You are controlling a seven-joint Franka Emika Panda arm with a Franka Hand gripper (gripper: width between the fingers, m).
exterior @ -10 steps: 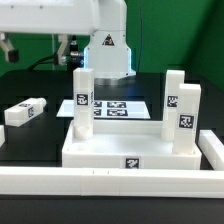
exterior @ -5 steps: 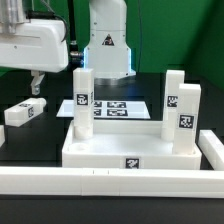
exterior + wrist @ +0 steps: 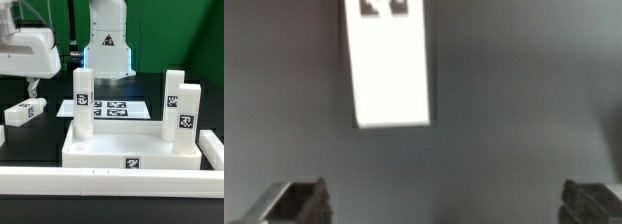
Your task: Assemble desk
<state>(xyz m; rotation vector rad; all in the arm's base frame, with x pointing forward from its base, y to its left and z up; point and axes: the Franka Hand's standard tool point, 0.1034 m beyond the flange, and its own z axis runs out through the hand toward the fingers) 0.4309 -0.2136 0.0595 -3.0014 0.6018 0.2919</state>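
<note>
White plastic tabletop point(image 3: 125, 150) lies upside down with three legs point(image 3: 84, 100) standing in its corners, while the fourth leg point(image 3: 24, 113) lies loose beside it under the gripper point(image 3: 34, 92), wide open and empty, seemingly poised to fetch it.

No words, brand names or numbers can be read anywhere. Besides a triangular warning sign on the robot's base, the only signs are black-and-white square tags. One sits on the tabletop's point(image 3: 125, 150) front wall, one on each of the three upright legs point(image 3: 83, 104) standing in it, and two on the loose leg point(image 3: 24, 113) lying apart. Several more show on the marker board point(image 3: 118, 108). Their patterns look too blurred to decode.
</note>
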